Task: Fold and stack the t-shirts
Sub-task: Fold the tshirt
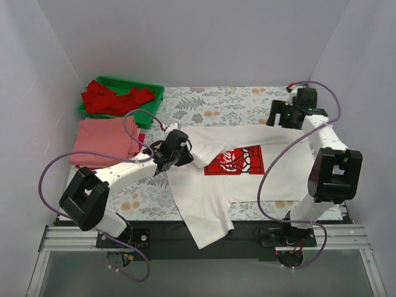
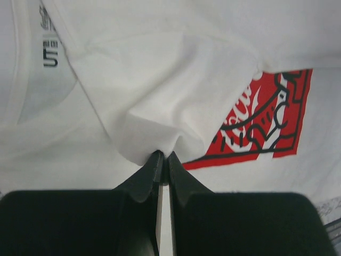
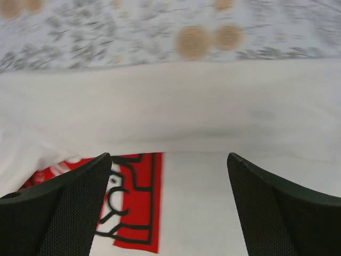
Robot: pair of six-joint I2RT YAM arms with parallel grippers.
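Note:
A cream-white t-shirt (image 1: 210, 192) with a red-and-black chest print (image 1: 235, 161) lies spread on the table, its lower part hanging over the near edge. My left gripper (image 1: 185, 150) is shut on a bunched fold of this shirt (image 2: 154, 133), beside the print (image 2: 266, 117). My right gripper (image 1: 276, 116) is open and empty above the shirt's far right edge; its fingers (image 3: 69, 202) point toward the print's corner (image 3: 136, 202). A folded salmon-pink shirt (image 1: 102, 142) lies at the left. Crimson and red shirts (image 1: 114, 99) sit in the green tray.
The green plastic tray (image 1: 151, 94) stands at the back left. The table has a floral-patterned cloth (image 1: 216, 105). White walls close in the sides and back. Purple cables loop from both arms.

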